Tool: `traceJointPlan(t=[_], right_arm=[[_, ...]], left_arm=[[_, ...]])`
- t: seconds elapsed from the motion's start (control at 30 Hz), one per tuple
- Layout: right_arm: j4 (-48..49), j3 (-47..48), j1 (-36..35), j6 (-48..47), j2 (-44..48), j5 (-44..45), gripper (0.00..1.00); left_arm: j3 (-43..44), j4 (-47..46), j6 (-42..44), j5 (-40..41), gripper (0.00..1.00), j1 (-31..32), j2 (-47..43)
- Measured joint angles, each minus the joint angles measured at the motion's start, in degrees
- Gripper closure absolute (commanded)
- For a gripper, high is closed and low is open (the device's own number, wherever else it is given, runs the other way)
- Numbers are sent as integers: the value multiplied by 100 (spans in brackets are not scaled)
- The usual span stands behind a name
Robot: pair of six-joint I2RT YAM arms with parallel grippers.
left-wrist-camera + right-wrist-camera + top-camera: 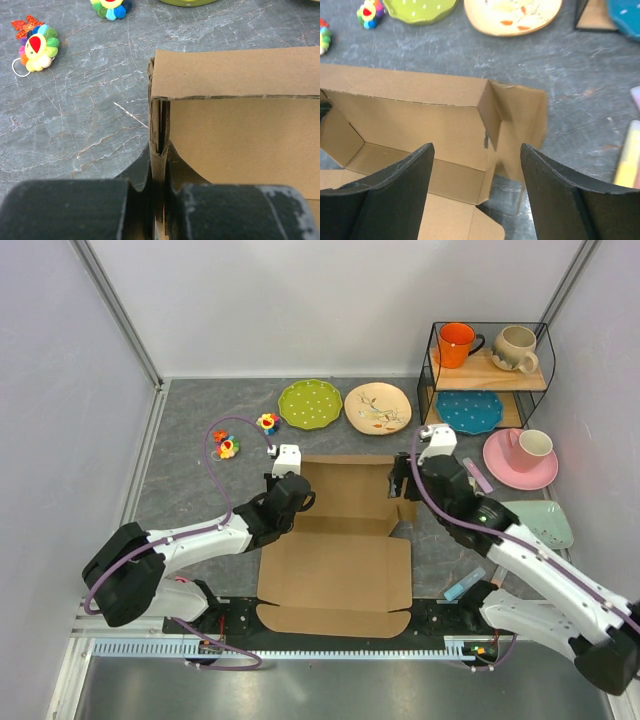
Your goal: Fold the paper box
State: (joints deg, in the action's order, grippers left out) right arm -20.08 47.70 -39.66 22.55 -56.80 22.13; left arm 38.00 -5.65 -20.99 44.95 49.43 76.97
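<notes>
Paper box (335,560) sat mid-table, far walls half up. Left gripper (160,172) pinched its left wall (159,125); right gripper (476,150) hung wide open, empty, at the right flap (520,125). Needed: left pinch firm, flap tucked in square.

You had bright, even light and only soft shadows; one flap of the paper box (522,125) looked blurred in your right wrist view.

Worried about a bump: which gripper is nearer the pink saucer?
Right. The right gripper hovers above the right wall of the paper box, toward the pink saucer; the left gripper pinches its left wall.
</notes>
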Motion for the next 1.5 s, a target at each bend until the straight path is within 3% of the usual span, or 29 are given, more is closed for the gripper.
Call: traceJointPlan(t=[0.3,0.57,0.7,0.87,0.97,1.17,1.37,1.5], right_arm=[[-476,-623,2,76,1403,787,30],[-518,-1141,0,402,787,885,34],[-387,-1185,2,485,474,968,44],[-153,-1250,2,645,136,1189,48],[9,-1281,7,713,-24,1272,55],[291,-1381,7,767,-205,1292,83],[363,-1384,7,730,186,1193,96],[260,-1384,4,723,566,1014,100]], left_arm=[[9,39,0,2,98,0,-13],[9,133,-20,-15,98,0,-63],[9,136,-20,-15,98,2,-63],[9,160,-20,-17,98,4,-76],[9,186,-20,-22,98,7,-90],[9,205,-17,-24,98,7,-101],[9,216,-20,-20,98,11,-107],[7,186,-22,-39,98,17,-107]])
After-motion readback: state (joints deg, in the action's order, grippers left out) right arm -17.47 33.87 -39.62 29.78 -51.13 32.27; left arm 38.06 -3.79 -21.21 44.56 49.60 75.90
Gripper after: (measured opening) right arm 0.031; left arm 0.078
